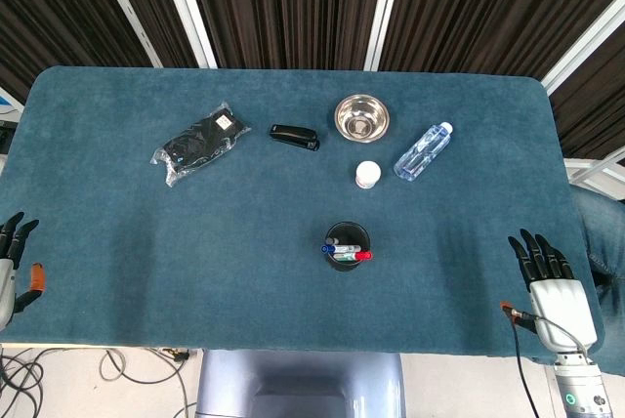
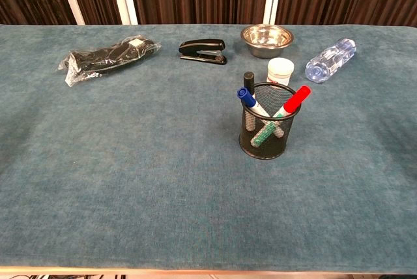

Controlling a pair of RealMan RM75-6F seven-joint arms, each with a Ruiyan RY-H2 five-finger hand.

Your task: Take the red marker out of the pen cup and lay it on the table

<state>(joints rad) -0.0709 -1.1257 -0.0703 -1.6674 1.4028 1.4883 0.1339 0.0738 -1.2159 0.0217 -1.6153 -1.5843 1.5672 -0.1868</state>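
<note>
A black mesh pen cup (image 1: 346,246) (image 2: 269,122) stands upright near the middle of the teal table. The red marker (image 2: 295,101) (image 1: 362,256) leans out of the cup's right side, cap up. Blue (image 2: 248,100), black and green markers share the cup. In the head view my left hand (image 1: 12,260) hovers above the table's front left edge with fingers spread, holding nothing. My right hand (image 1: 547,276) hovers above the front right edge, fingers apart and empty. Both hands are far from the cup. The chest view shows neither hand.
Behind the cup lie a small white jar (image 1: 367,175), a steel bowl (image 1: 361,117), a clear water bottle (image 1: 424,151), a black stapler (image 1: 294,137) and a bagged black item (image 1: 195,144). Teal cloth (image 1: 146,271) covers the table.
</note>
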